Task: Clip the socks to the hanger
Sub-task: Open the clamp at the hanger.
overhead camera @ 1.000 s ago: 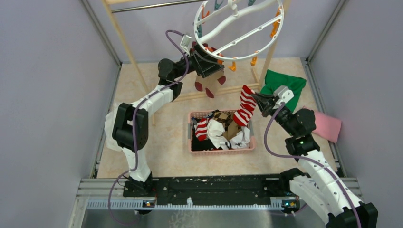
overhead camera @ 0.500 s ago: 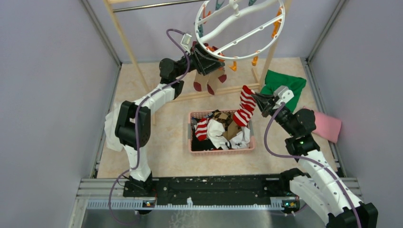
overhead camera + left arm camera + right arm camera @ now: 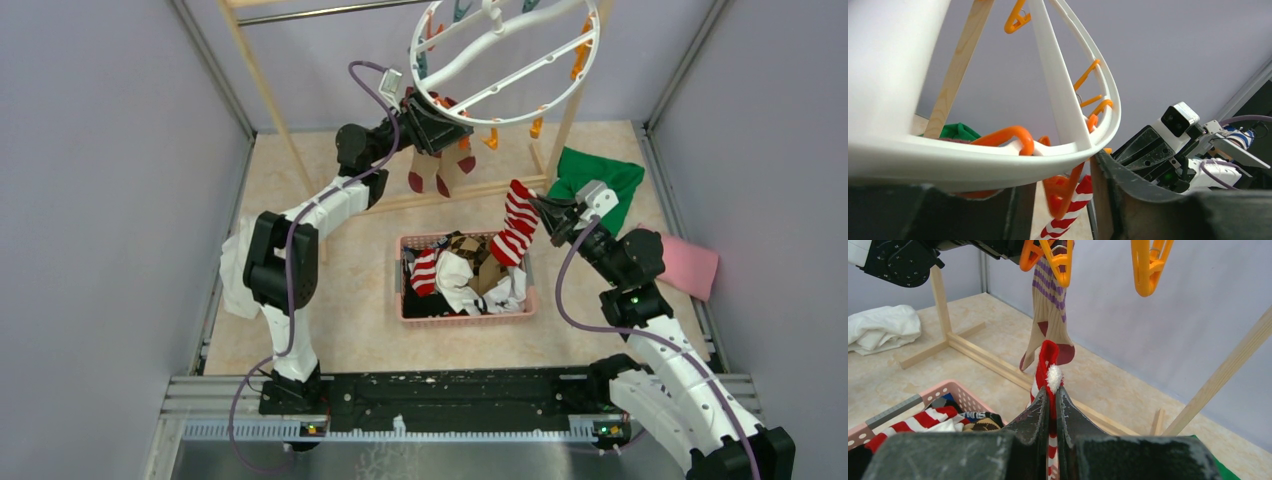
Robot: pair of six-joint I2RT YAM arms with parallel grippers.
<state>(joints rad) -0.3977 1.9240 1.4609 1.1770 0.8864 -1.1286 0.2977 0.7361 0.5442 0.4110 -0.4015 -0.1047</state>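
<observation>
We saw a wooden rack [image 3: 269,100] standing at the far end of the table [image 3: 350,300], and the hanger [image 3: 520,73] hung tilted up by its top bar. The left arm reached up to the hanger's near rim. The jaws of the left gripper [image 3: 1054,175] stood apart on either side of that rim, with an orange peg [image 3: 1060,192] hanging in the gap. The right arm stretched over the basket [image 3: 460,317], which sat mid-table heaped with socks [image 3: 455,270]. Beyond it on the right lay a green cloth [image 3: 605,180], with a pink cloth [image 3: 690,268] nearer the wall. The right gripper [image 3: 1052,395] was clenched on the top of a red-and-white sock [image 3: 515,232], which dangled over the basket's far right corner. A tan sock [image 3: 1048,315] with purple stripes hung from another peg just beside the left gripper.
</observation>
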